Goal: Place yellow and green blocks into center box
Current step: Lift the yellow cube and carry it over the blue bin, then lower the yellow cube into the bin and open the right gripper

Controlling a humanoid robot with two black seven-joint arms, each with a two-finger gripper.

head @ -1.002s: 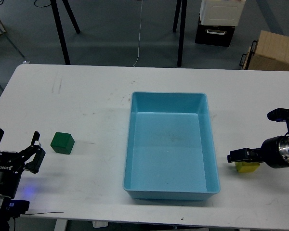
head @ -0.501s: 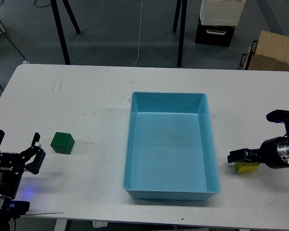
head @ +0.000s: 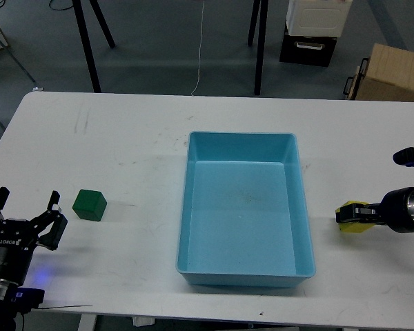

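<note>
A cardboard box [head: 397, 72] stands behind the surface [head: 124, 138]. Left pincer [head: 26, 214] (marked ROBOTIQ) is released; right pincer [head: 348, 214] grasps the yellow block [head: 353, 227].

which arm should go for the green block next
Left. The left claw sits open beside the green block, on the same side of the blue box. The right claw is across the box at the yellow block.
</note>
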